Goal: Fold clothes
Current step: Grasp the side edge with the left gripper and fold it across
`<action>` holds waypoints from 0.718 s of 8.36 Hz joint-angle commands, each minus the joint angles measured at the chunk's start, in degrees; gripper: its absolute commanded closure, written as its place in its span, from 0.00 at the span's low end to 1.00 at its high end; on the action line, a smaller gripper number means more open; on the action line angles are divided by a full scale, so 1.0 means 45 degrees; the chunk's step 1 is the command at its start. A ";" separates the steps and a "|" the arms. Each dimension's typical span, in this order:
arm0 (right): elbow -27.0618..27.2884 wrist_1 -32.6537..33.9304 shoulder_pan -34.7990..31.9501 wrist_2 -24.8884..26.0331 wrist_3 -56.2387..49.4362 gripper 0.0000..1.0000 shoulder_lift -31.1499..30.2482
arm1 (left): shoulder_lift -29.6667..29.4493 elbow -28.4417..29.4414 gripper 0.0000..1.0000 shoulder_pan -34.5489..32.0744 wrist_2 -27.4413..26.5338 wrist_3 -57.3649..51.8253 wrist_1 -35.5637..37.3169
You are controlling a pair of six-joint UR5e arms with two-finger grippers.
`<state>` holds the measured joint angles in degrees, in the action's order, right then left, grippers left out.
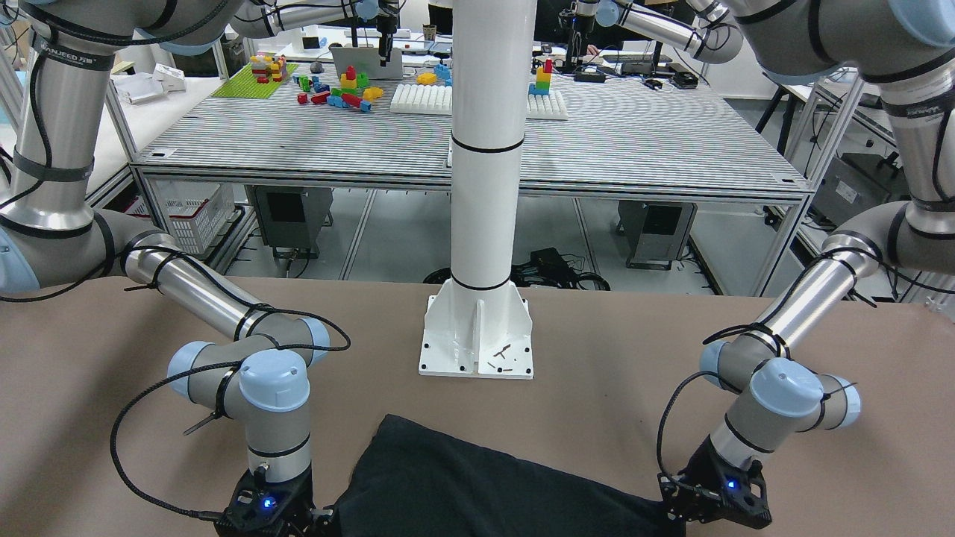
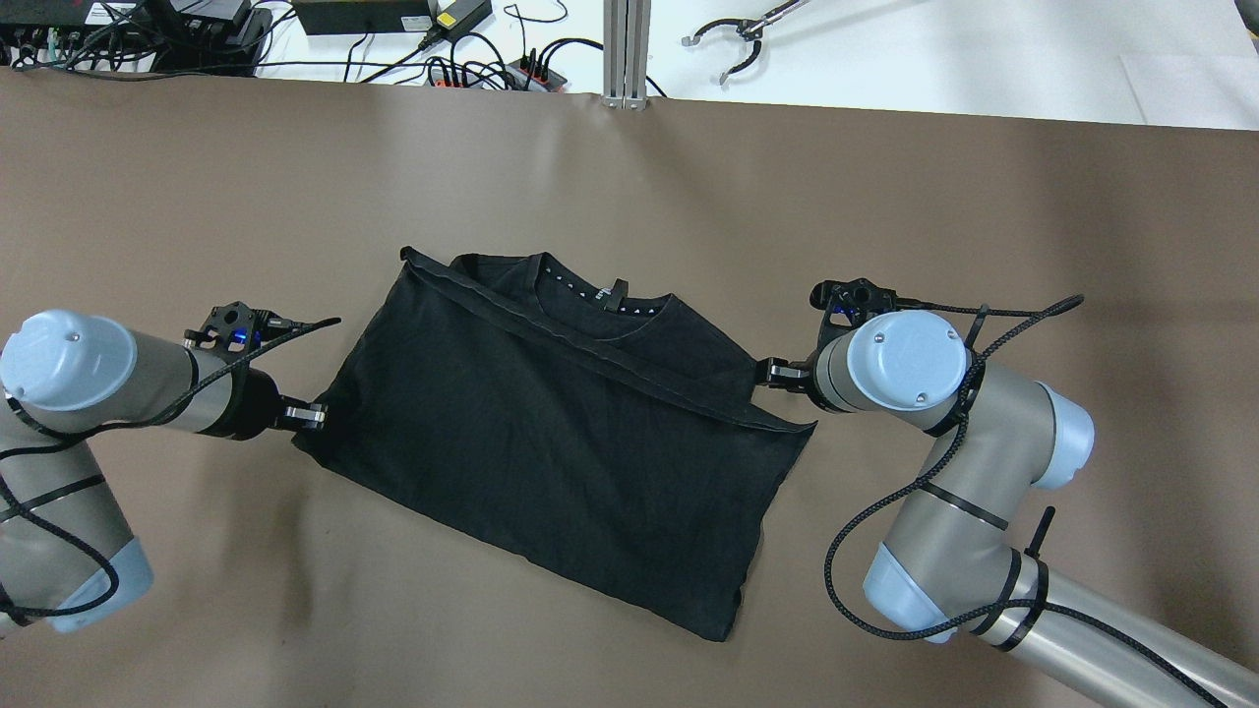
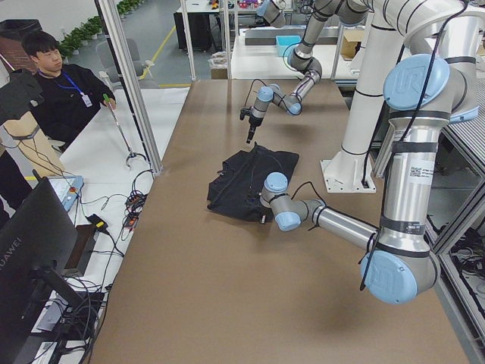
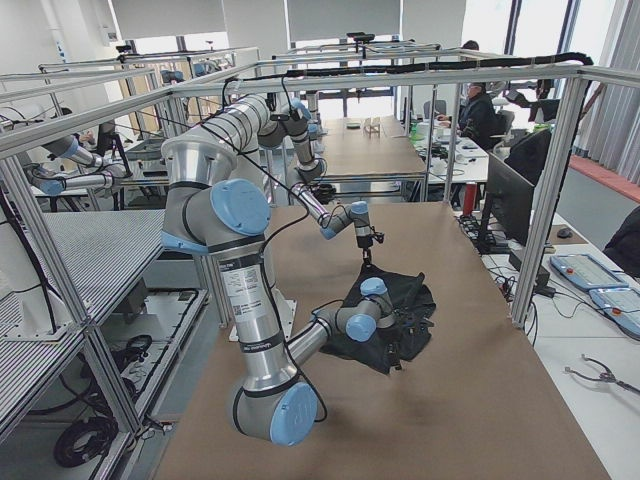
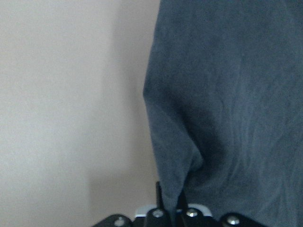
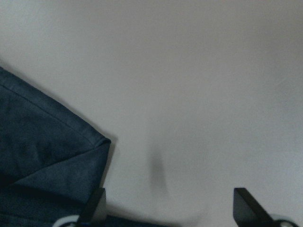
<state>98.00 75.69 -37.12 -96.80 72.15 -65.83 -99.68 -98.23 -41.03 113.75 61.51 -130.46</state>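
Overhead, clock read from that view.

- Clothes (image 2: 561,433): 1 black garment, folded flat and lying near mid-worktop (image 2: 629,167), skewed. Collar (image 2: 602,295) at 12 o'clock. A hemmed fold edge runs from the 10 o'clock corner down to the 3 o'clock corner. The lowest corner points to 5 o'clock.
- Left gripper (image 2: 313,416): at the cloth's 9 o'clock corner and pinching it. In the wrist view the fingers (image 5: 161,201) are pressed together on a small raised pleat of fabric.
- Right gripper (image 2: 767,372): at the 3 o'clock side, just above the hem corner. In the wrist view the fingers (image 6: 98,208) stand spread wide, with bare worktop between them. A folded cloth corner lies just beside 1 finger; I cannot tell if they touch.
- Room: brown worktop surface shows all round the cloth, the widest band at 3 o'clock. Beyond the 12 o'clock edge lie cables and a power strip (image 2: 364,14).
- In the front-facing view the white pole base plate (image 1: 477,350) stands near the cloth's edge but apart from it, a strip of worktop between them.
- Containers: 1 white slatted crate (image 1: 195,216) under the far bench. Its contents are not readable.
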 commanded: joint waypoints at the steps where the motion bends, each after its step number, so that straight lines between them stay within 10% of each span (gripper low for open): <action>1: -0.0020 -0.0004 0.0007 -0.0012 -0.0017 0.06 0.0000 | -0.2290 0.1894 1.00 -0.1287 -0.0102 -0.0930 0.1080; 6: -0.0039 0.0016 0.0007 0.0008 -0.0017 0.06 0.0000 | -0.9626 1.0540 1.00 -0.2776 -0.0897 -0.2067 0.1002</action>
<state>97.84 75.75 -37.09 -96.77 72.08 -65.89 -129.84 -65.40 -52.56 112.64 52.63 -125.75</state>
